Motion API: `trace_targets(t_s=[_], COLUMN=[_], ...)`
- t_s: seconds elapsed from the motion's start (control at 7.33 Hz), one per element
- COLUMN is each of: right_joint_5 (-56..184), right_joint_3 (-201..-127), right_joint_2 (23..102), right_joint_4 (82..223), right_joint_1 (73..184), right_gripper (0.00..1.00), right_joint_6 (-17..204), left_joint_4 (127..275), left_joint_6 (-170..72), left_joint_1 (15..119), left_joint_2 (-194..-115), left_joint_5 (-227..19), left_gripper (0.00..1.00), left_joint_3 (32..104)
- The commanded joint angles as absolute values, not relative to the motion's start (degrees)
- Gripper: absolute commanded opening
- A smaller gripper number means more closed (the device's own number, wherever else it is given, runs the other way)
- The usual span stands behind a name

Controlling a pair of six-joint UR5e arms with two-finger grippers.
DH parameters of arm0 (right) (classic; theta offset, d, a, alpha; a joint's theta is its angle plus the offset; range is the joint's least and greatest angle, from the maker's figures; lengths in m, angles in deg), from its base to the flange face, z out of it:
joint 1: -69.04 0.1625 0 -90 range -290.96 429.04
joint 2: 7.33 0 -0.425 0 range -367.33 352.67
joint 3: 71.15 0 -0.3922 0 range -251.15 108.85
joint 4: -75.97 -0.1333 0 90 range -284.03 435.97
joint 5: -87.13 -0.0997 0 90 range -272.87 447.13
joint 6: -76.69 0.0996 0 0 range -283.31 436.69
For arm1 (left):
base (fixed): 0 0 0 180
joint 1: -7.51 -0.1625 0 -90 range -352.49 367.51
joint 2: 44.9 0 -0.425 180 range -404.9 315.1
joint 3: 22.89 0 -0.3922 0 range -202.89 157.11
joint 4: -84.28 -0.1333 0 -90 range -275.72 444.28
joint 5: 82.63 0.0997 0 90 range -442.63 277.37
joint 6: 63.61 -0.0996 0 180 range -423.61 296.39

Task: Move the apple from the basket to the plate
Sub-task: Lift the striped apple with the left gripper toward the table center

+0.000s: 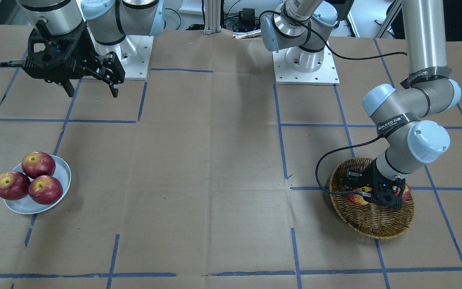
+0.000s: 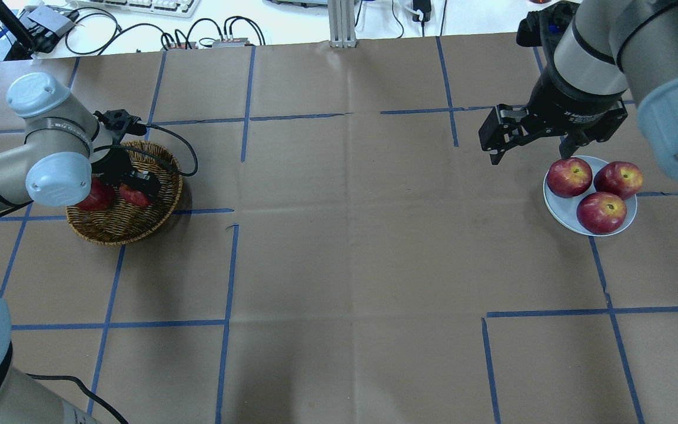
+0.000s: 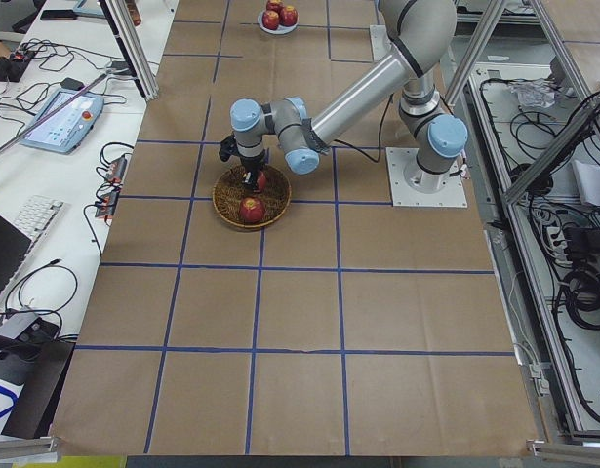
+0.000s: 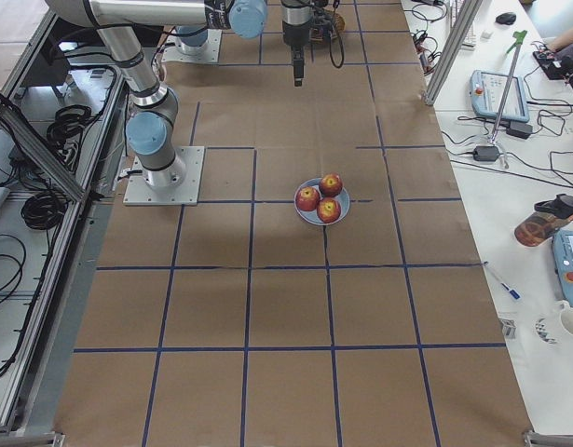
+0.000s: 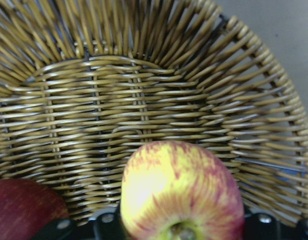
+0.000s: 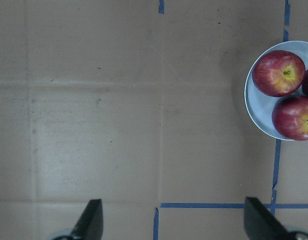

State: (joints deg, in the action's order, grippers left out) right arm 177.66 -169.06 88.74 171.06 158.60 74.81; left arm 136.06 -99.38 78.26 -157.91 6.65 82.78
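The apple (image 5: 181,192), pinkish-red with yellow streaks, fills the bottom middle of the left wrist view, lying in the wicker basket (image 5: 143,100). My left gripper (image 2: 137,184) is down inside the basket (image 2: 124,227), its jaws standing on either side of the apple and shut on it; the apple (image 1: 357,199) shows beside the gripper (image 1: 381,196) in the front view. A dark red apple (image 2: 95,199) lies next to it. My right gripper (image 2: 530,154) is open and empty, hanging above the table just beside the pale grey-blue plate (image 2: 557,207).
The plate (image 1: 60,170) holds three dark red apples (image 1: 38,164). A black cable (image 2: 183,153) loops from the left wrist past the basket rim. Blue tape lines cross the brown paper between basket and plate.
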Motion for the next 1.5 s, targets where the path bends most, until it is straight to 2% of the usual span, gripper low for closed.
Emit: trace_targets(t_s=[0.0,0.55,0.95,1.23,1.36], right_joint_5=[177.7,177.7,177.7,177.7,177.7], right_joint_3=[-169.1,-169.1,-169.1,-169.1,-169.2], right_joint_2=[88.7,88.7,88.7,88.7,88.7], right_joint_4=[171.1,171.1,171.0,171.0,171.0], right_joint_1=[158.6,158.6,158.6,158.6,158.6], right_gripper=[1.00,1.00,1.00,1.00,1.00], right_joint_6=[74.8,74.8,74.8,74.8,74.8], left_joint_4=[137.2,138.9,138.2,138.2,138.0], left_joint_6=[-92.5,-65.6,-45.4,-38.0,-37.8], left_joint_1=[79.8,99.6,113.5,119.9,120.9], left_joint_2=[-154.9,-151.4,-158.1,-165.0,-167.0], left_joint_5=[6.5,6.8,6.8,7.1,7.7], left_gripper=[0.12,0.02,0.03,0.03,0.03], left_joint_3=[82.3,81.9,76.9,69.8,69.9])
